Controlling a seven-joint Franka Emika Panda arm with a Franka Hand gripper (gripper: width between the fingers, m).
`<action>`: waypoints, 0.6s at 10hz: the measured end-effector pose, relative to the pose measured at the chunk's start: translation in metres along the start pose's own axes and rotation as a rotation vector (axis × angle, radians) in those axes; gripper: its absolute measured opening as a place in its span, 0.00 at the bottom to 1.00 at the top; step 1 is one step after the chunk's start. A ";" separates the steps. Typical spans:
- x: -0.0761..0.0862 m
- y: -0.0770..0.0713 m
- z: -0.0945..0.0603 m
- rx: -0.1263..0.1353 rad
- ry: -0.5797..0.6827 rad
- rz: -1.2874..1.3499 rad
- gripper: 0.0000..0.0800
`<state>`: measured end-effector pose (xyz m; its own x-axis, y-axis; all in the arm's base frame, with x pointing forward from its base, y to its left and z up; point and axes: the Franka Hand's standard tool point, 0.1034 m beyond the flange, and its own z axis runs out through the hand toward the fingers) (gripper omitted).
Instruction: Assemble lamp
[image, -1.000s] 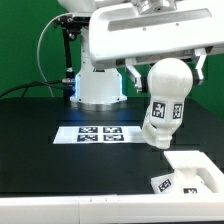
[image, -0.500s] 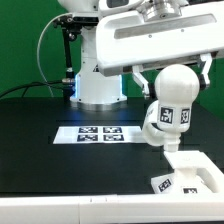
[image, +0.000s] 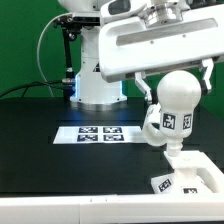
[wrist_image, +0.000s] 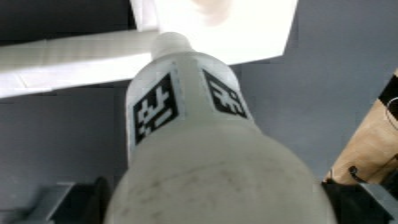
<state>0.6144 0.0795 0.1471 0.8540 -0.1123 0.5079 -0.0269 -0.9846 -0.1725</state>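
Observation:
My gripper (image: 177, 82) is shut on the white lamp bulb (image: 176, 106), gripping its round head. The bulb hangs tilted, its tagged neck pointing down. The neck's tip sits just above the far edge of the white angular base block (image: 192, 172), which lies at the exterior view's lower right. In the wrist view the bulb (wrist_image: 187, 130) fills the middle, its neck reaching toward the base (wrist_image: 214, 25). The gripper (wrist_image: 205, 205) shows only as dark fingers (wrist_image: 63, 200) beside the bulb. The shade is just left of the bulb in the exterior view.
The marker board (image: 98, 134) lies flat on the black table to the exterior view's left of the bulb. The arm's white pedestal (image: 98, 88) stands behind it, with cables at the back left.
The gripper has carried the bulb toward the exterior view's right and slightly lower, keeping its neck just above the base block.

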 end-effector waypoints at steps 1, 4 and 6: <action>-0.003 -0.009 0.000 0.009 -0.009 -0.005 0.72; -0.004 -0.023 -0.004 0.021 -0.015 -0.016 0.72; -0.010 -0.021 0.003 0.019 -0.026 -0.014 0.72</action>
<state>0.6076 0.1014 0.1434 0.8673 -0.0945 0.4887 -0.0049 -0.9834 -0.1814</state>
